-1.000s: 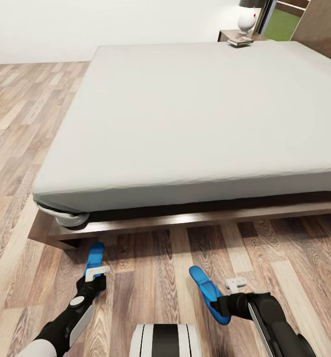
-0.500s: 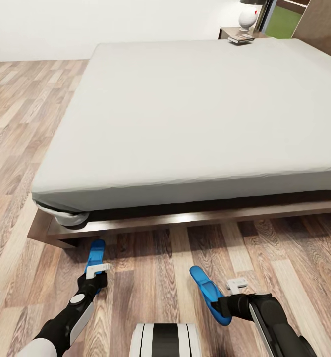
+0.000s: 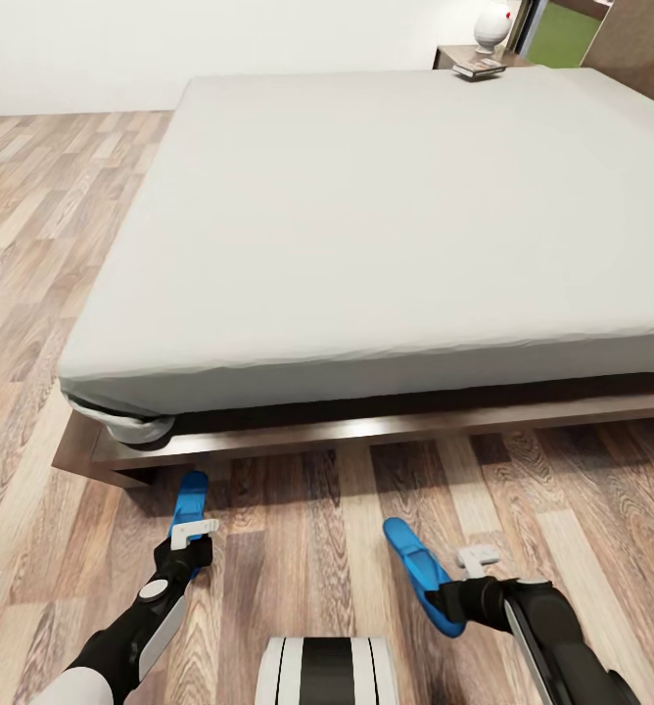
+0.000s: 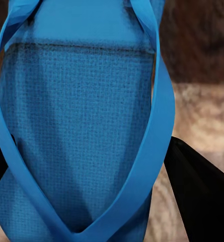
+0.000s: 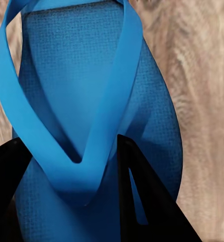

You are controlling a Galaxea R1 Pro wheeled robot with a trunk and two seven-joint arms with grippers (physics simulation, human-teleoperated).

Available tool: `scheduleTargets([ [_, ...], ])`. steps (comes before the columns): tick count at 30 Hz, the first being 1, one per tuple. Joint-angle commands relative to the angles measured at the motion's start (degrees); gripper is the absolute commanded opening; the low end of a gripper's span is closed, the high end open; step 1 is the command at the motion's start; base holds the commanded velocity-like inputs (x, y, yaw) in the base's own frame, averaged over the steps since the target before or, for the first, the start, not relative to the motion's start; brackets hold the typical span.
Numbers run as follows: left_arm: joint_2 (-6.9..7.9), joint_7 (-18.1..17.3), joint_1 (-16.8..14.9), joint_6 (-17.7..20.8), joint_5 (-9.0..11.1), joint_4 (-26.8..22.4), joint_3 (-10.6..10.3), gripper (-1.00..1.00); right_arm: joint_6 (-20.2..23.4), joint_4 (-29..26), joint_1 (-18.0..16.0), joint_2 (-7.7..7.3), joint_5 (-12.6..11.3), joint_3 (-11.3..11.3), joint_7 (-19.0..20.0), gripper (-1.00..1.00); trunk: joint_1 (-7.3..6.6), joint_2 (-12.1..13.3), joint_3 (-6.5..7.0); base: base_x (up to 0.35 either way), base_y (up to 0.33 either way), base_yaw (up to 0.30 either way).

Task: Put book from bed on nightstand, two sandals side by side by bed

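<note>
Looking down from the head view, you have the left gripper clamped on one blue sandal, whose heel end points toward the low dark frame of the bed above the wood floor. Your right gripper grasps the second blue sandal, which angles away from the bed edge and sits well apart from the first. Check the left wrist view: the sandal shows its woven footbed and crossing straps, with a dark finger against one edge and floor grain beyond. The right wrist view gives you detail the head view lacks: a black finger lies over the footbed of that sandal beside the strap junction, and another dark finger sits at the sole's opposite edge. Only from the head camera can you see the far corner, where the book lies on the nightstand beside a white lamp base; the off-white mattress is bare.
</note>
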Motion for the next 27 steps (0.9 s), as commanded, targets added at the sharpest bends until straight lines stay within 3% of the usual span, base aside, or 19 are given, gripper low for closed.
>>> scheduleTargets([
  [1, 0.08, 0.48, -0.03, -0.25, 0.53, 0.01, -0.49, -1.0, 0.17, -0.4, 0.16, 0.01, 0.56, -0.13, 0.55, -1.0, -0.01, -0.01, -0.03, 0.0, 0.0, 0.0],
  [16, 0.07, 0.55, -0.03, -0.25, 0.53, 0.0, -0.49, -1.0, 0.24, -5.55, 2.41, 0.0, 0.5, -0.51, 0.58, -1.0, -0.01, -0.01, -0.03, 0.0, 0.0, 0.0],
  [20, 0.07, 0.55, -0.03, -0.25, 0.53, 0.0, -0.49, -1.0, 2.03, -6.48, 2.74, 0.0, 0.45, -0.52, 0.61, -1.0, -0.01, -0.01, -0.03, 0.0, 0.0, 0.0],
  [27, 0.05, 0.55, -0.03, -0.25, 0.53, 0.0, -0.49, -1.0, 4.29, -8.01, 2.91, 0.0, 0.41, -0.52, 0.72, -1.0, 0.12, -0.08, -1.14, 0.0, 0.0, 0.0],
])
